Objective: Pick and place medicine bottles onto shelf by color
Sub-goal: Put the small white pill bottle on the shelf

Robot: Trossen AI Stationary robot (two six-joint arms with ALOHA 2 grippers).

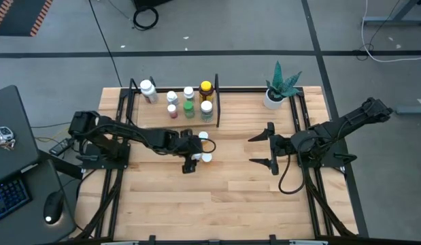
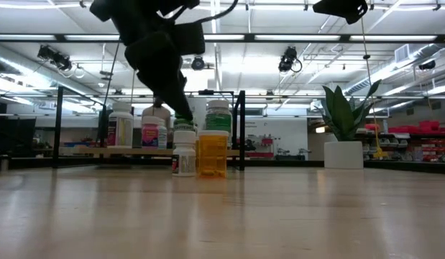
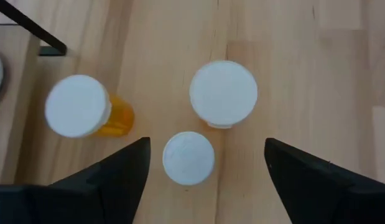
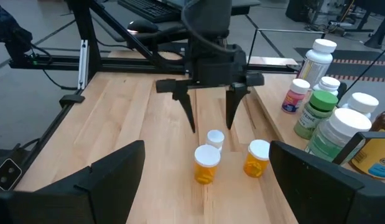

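Three loose medicine bottles stand upright on the table: a small white one (image 3: pixel 188 157), a wider white-capped one (image 3: pixel 223 93) and an orange one with a white cap (image 3: pixel 77 106). The right wrist view shows two of them as orange (image 4: pixel 207 163) (image 4: pixel 257 157). My left gripper (image 4: pixel 209 112) hovers open above them, pointing down, its fingers on either side of the small white bottle (image 4: pixel 215 138) and clear of it. My right gripper (image 1: pixel 266 146) is open and empty to the right. The shelf (image 1: pixel 139 116) at the far left-centre holds several bottles, among them a green one (image 1: pixel 189 109) and an amber one (image 1: pixel 205 88).
A white pot with a green plant (image 1: pixel 273 95) stands at the far right of the table. Black rods frame the shelf, with an upright post (image 1: pixel 217 102) at its right end. Bare tabletop (image 1: pixel 217 197) lies toward the near edge.
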